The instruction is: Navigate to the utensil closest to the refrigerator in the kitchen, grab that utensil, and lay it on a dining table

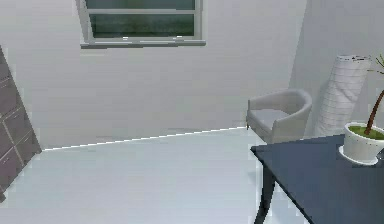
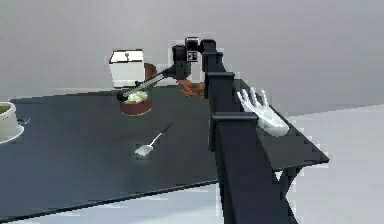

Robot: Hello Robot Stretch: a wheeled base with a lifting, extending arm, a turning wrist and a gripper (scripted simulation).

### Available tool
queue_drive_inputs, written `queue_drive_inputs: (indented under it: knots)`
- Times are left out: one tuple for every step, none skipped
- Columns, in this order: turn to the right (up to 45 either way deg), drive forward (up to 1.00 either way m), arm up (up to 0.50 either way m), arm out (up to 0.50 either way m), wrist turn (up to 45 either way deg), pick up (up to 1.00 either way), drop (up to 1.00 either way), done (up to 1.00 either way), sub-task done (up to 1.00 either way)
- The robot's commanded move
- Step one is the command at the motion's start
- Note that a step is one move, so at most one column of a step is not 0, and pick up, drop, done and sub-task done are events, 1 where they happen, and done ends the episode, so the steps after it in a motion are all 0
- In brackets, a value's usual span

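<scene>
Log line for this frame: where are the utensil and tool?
utensil: lying on dark table | tool: near bowl, load cannot tell | arm: extended over table

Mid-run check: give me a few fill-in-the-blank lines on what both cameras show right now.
1. In the arm side view, the silvery utensil lies on the dark table, nearer the picture's bottom than the brown ____.
2. The white sculpture near the table's right edge is shaped like a ____.
3. In the forward view, the plant on the table stands in a ____ pot.
Missing words: bowl; hand; white.
</scene>
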Motion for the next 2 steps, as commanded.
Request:
queue_drive_inputs:
  knots:
    - [0.0,0.0,0.0,-0.1,0.0,0.0,0.0,0.0,0.0]
    - [0.0,0.0,0.0,0.0,0.0,0.0,0.0,1.0,0.0]
